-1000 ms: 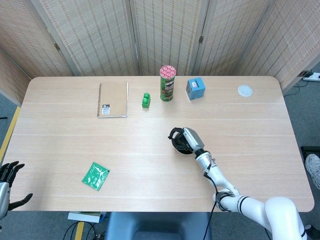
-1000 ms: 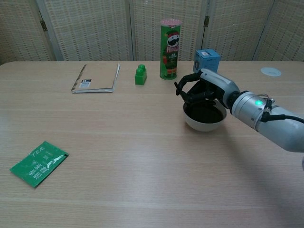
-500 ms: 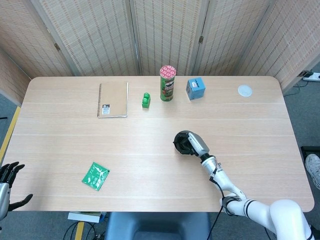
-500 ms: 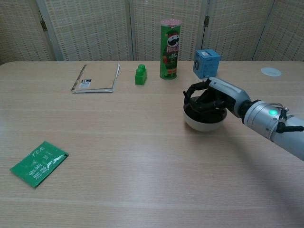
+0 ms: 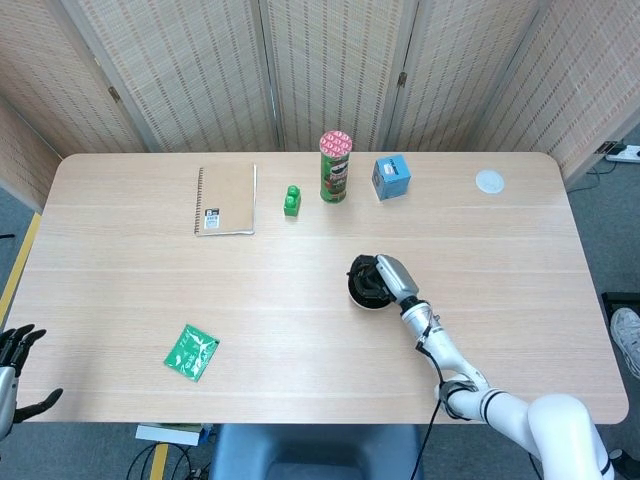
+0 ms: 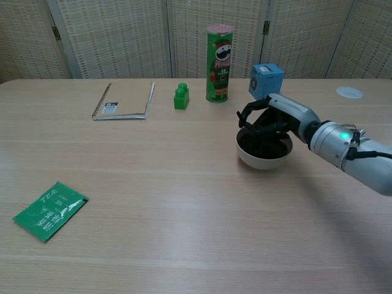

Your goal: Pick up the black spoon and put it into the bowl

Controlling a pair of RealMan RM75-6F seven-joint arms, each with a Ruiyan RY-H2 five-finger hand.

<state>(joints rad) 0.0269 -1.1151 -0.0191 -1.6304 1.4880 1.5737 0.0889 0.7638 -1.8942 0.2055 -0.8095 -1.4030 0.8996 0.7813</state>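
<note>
The bowl (image 6: 260, 160), white outside and dark inside, stands right of the table's middle; in the head view only its left rim (image 5: 357, 284) shows. My right hand (image 6: 272, 119) (image 5: 388, 278) hovers just over its rim, dark fingers apart and curved down into the opening, with nothing plainly between them. I cannot make out the black spoon apart from the dark inside of the bowl and the fingers. My left hand (image 5: 14, 370) hangs off the table's near left corner, fingers apart and holding nothing.
Along the far side stand a notebook (image 5: 226, 198), a green block (image 5: 292, 201), a Pringles can (image 5: 334, 168), a blue box (image 5: 392, 177) and a small white disc (image 5: 489, 180). A green tea packet (image 5: 191, 352) lies near the front left.
My right hand dipped low into the bowl half a second ago and has since risen a little above the rim. The left hand has hardly moved.
</note>
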